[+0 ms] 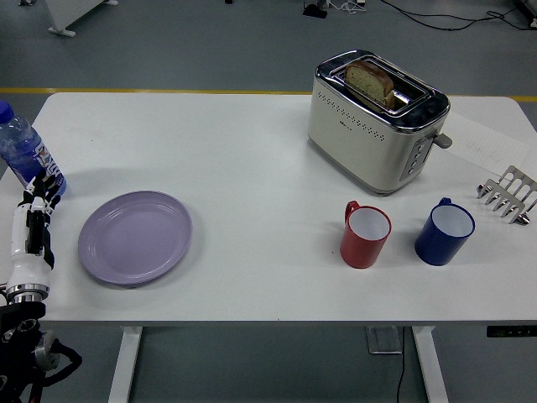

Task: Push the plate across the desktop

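Lavender plate [135,238] is seen flat on the white bench [252,159], near the bench's left front corner. All other positions are given relative to that plate.

Left robot hand [33,231] is seen just left of the plate, white-and-black, fingers extended roughly straight and held together, pointing toward the far side. Nothing is gripped. A narrow strip of bench is visible between fingers and plate rim, so no contact is shown. Black forearm is seen below the hand, off the bench's near edge.

Blue water bottle [25,153] is placed behind and left of the plate, at the bench's left edge, just beyond the fingertips. Whether it is touched by the hand cannot be told.

Red mug [366,235] is set well to the right of the plate, upright, handle turned toward the far left. Blue mug [445,231] is set further right, just beside the red one, not touching.

Cream toaster [376,122] is located far right and behind the plate, with a bread slice [371,81] standing up out of its slot. Metal toast rack [508,194] is seen at the bench's right edge, furthest from the plate.
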